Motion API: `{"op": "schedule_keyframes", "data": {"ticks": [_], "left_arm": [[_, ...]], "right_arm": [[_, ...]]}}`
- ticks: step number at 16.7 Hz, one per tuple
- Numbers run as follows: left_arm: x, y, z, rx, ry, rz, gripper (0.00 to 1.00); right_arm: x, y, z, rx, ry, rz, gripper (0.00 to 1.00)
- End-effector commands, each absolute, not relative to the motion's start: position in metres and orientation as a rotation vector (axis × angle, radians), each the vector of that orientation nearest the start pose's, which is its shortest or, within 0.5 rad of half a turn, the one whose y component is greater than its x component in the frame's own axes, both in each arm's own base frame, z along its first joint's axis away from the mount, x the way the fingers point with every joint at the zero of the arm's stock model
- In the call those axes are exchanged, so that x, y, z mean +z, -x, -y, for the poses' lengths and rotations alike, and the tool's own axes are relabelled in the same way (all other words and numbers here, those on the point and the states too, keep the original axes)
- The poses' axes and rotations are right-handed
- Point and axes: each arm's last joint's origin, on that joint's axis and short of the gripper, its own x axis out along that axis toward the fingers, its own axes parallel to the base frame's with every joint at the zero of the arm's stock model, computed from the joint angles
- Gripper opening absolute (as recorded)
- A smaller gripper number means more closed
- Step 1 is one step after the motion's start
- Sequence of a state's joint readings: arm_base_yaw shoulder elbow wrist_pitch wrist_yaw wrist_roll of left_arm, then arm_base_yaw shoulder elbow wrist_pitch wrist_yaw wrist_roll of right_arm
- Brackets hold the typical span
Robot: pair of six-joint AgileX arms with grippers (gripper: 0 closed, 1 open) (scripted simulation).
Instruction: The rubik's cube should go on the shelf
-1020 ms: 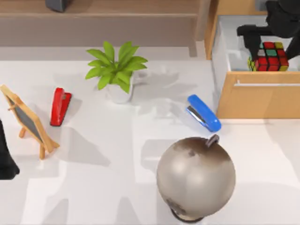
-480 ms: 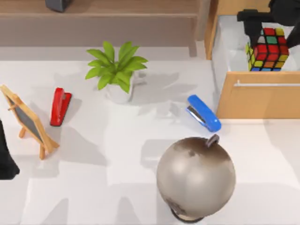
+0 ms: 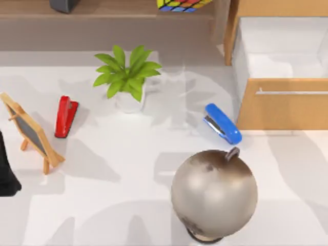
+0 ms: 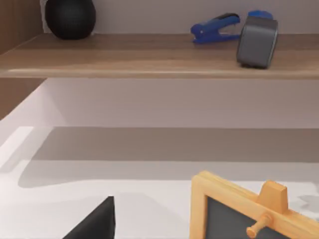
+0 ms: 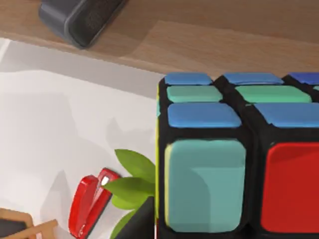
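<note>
Right claw [image 5: 224,230] holds rubik's cube [image 3: 179,4] over shelf [image 3: 113,8] — left arm [image 3: 6,179] parked table-left.

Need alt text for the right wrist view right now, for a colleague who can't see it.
The rubik's cube looms close, showing blue, teal, green and red squares, with the wooden shelf beyond it carrying a dark grey speaker. Farther off on the white table lie a red stapler and green plant leaves.

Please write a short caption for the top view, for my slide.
Rubik's cube over the shelf at the table's far edge; open drawer cabinet at right.
</note>
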State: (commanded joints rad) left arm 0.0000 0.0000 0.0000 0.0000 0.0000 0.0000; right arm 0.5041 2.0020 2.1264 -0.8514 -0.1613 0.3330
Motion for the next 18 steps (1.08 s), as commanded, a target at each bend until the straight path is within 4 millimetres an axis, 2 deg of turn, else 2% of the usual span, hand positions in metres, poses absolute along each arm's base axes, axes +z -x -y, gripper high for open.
{"op": "schedule_keyframes", "data": {"ticks": [4,8,10,14,16,18], "left_arm": [[0.160,-0.106,0.001,0.000,0.000,0.000,1.00],[0.160,-0.106,0.001,0.000,0.000,0.000,1.00],[0.160,-0.106,0.001,0.000,0.000,0.000,1.00],[0.160,-0.106,0.001,0.000,0.000,0.000,1.00],[0.160,-0.106,0.001,0.000,0.000,0.000,1.00],[0.160,-0.106,0.001,0.000,0.000,0.000,1.00]], "right_arm": [[0.394,-0.342,-0.297,0.809,-0.245,-0.503,0.00],[0.402,-0.316,-0.342,0.936,-0.322,-0.187,0.00],[0.400,-0.313,-0.353,0.923,-0.357,-0.039,0.00],[0.382,-0.317,-0.361,0.776,-0.403,0.202,0.00],[0.364,-0.322,-0.362,0.665,-0.405,0.277,0.00],[0.336,-0.330,-0.363,0.536,-0.382,0.307,0.00]]}}
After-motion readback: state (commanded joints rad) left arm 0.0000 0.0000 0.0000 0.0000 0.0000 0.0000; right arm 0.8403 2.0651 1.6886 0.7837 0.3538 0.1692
